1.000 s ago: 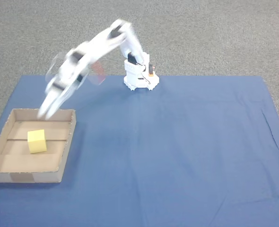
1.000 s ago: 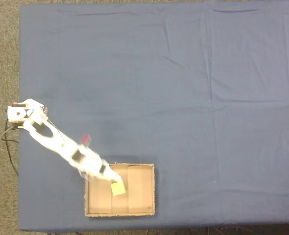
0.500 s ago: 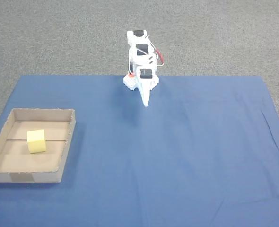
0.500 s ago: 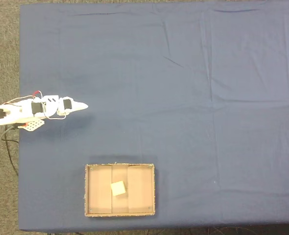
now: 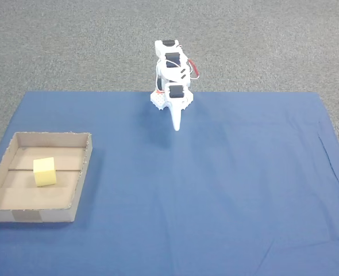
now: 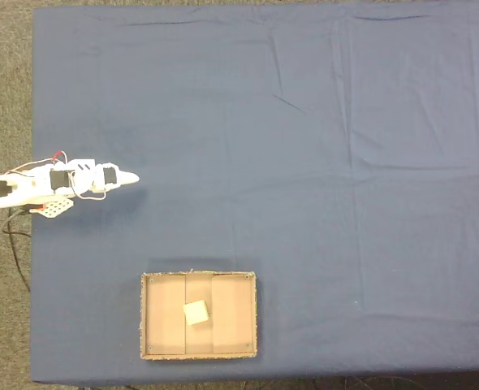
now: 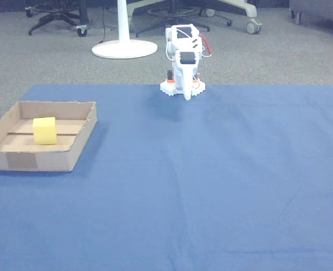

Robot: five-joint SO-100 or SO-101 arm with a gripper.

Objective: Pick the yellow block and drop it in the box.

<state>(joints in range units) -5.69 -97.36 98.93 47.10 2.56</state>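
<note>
- The arm (image 5: 170, 60) is showing white plastic links with black motor blocks set in.
- Red wiring is looping beside it — the gripper (image 5: 176, 127) is tapering white.

Even, diffuse overhead light; soft shadows beside the box (image 5: 83, 172) and arm (image 5: 172, 80); all views slightly soft, without glare.

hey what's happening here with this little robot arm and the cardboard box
A small white robot arm is folded back near its base, its gripper pointing down over the blue cloth with fingers together and nothing held. The yellow block sits on the floor of the cardboard box, well off to the arm's side. Nothing is being handled; the drop looks done.
</note>
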